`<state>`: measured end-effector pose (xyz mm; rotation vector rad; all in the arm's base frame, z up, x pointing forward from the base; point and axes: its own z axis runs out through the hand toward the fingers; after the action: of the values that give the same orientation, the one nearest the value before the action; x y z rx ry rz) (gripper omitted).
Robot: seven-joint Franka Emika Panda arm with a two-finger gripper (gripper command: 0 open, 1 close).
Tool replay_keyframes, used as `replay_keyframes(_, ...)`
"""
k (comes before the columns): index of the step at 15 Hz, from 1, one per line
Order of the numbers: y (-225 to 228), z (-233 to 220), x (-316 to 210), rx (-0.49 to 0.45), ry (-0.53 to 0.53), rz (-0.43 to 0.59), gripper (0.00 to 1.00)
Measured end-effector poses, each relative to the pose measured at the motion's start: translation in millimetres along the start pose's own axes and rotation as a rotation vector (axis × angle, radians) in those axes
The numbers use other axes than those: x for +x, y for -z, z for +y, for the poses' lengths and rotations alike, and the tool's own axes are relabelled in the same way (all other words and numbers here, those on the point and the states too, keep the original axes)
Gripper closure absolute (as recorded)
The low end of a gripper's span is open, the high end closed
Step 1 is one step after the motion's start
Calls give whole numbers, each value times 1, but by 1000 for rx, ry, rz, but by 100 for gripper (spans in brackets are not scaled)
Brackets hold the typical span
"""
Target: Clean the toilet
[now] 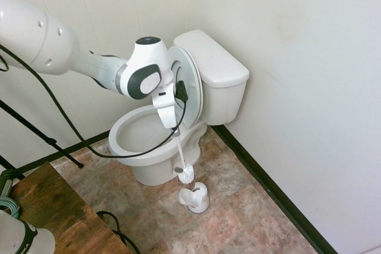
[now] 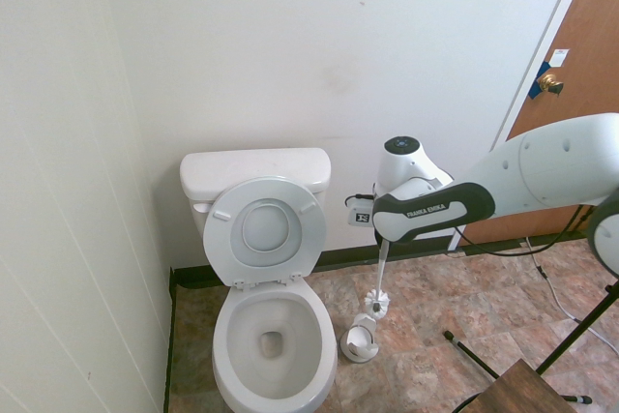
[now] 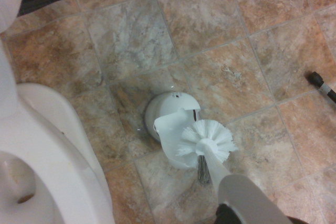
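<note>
1. Against the far wall, in the room's corner, stood the toilet point(image 2: 274, 336); lid and ring seat both raised against the tank point(image 2: 253, 171), bowl open.
2. Gripper point(image 1: 174, 124) pointed down, clamped on the handle of a white toilet brush point(image 1: 186, 173). Brush hung vertical beside the bowl, on the right in the second exterior view.
3. Bristle head sat just above the small white brush holder point(image 1: 194, 197) on the tiled floor point(image 1: 238, 206). Head and holder looked apart, not seated; the wrist view showed the bristles over the holder's open mouth.
4. Brush was outside the bowl, not touching the porcelain.
5. Bowl interior: white, with some darker marks near the drain in the second exterior view. Could not tell whether that was dirt or shadow.
6. Judgement on progress: the pictures alone did not settle whether the brush was coming out of the holder or going in. If leaving, scrubbing of the bowl remained entirely to do. If returning, only the drop into the holder and release were left.
7. Risk noted: holder light and freestanding, could tip if the head caught its rim.
</note>
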<state>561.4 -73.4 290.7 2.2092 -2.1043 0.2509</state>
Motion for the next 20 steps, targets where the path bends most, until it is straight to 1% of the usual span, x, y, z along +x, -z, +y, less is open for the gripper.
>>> replay_keyframes(5,-66,-13,16,-28,2,-43,100)
replay_keyframes(10,-128,-20,32,-28,1,-102,100)
replay_keyframes(15,-168,-23,43,-40,-6,-136,100)
replay_keyframes(20,-213,-30,40,-64,-15,-158,100)
